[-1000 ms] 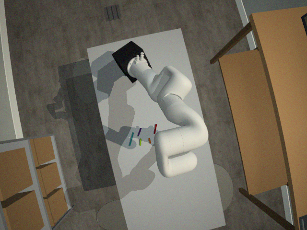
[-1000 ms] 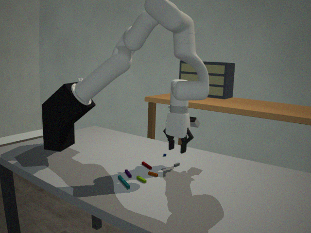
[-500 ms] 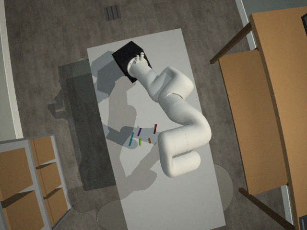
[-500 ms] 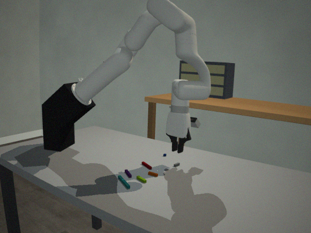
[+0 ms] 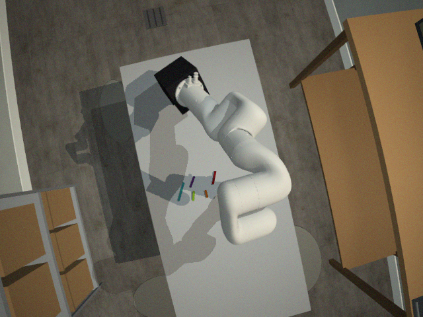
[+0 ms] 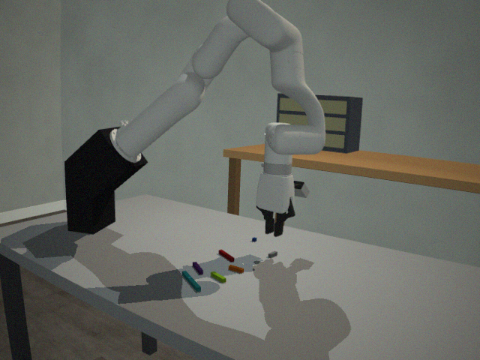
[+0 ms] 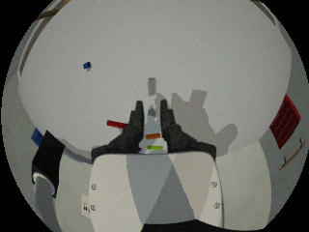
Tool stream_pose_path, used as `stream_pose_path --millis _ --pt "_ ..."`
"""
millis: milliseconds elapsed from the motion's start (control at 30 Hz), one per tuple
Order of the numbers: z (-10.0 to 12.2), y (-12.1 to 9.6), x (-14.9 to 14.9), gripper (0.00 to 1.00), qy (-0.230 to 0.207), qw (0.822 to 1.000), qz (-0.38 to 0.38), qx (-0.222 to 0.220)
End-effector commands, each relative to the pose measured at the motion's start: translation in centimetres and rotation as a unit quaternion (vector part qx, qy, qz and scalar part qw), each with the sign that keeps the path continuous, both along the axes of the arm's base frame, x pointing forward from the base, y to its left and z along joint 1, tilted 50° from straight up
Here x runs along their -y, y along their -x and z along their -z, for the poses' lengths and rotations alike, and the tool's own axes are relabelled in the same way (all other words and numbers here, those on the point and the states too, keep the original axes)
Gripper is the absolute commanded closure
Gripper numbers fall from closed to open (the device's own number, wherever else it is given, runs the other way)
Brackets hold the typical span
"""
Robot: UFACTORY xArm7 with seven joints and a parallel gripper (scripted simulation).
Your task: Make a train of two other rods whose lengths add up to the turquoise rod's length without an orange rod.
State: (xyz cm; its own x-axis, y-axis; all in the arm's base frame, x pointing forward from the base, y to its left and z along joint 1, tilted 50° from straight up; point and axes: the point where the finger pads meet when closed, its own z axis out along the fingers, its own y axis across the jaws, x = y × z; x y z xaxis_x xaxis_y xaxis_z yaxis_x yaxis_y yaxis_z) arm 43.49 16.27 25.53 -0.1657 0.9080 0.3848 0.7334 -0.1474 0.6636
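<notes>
The turquoise rod (image 5: pixel 181 191) (image 6: pixel 190 280) lies on the white table (image 6: pixel 387 294), with the purple rod (image 5: pixel 192 181) (image 6: pixel 197 268), the lime rod (image 5: pixel 193 195) (image 6: pixel 217 276) (image 7: pixel 154 149), the orange rod (image 5: pixel 205 193) (image 6: pixel 235 268) (image 7: pixel 153 135) and the red rod (image 5: pixel 213 177) (image 6: pixel 226 255) (image 7: pixel 116 124) close by. The grey rod (image 6: pixel 272 253) (image 7: pixel 153 85) and the small blue rod (image 6: pixel 253 239) (image 7: pixel 87 65) lie apart, further back. My gripper (image 6: pixel 274 232) (image 7: pixel 152 108) hangs well above the table near the grey rod. Its fingers stand a narrow gap apart and hold nothing. In the overhead view the arm hides the gripper, the grey rod and the blue rod.
The arm's black base (image 5: pixel 170 76) (image 6: pixel 88 186) stands at one end of the table. A wooden table (image 6: pixel 349 163) with a dark drawer unit (image 6: pixel 340 124) stands behind. The rods lie some way in from the table's near long edge (image 6: pixel 116 310).
</notes>
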Motion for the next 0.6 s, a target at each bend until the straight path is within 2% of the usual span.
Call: stream_pose_path --millis 0,567 --pt "-0.10 -0.03 0.03 0.76 -0.001 1.000 0.000 0.001" --pt "0.53 -0.66 -0.38 0.76 -0.001 1.000 0.001 0.001"
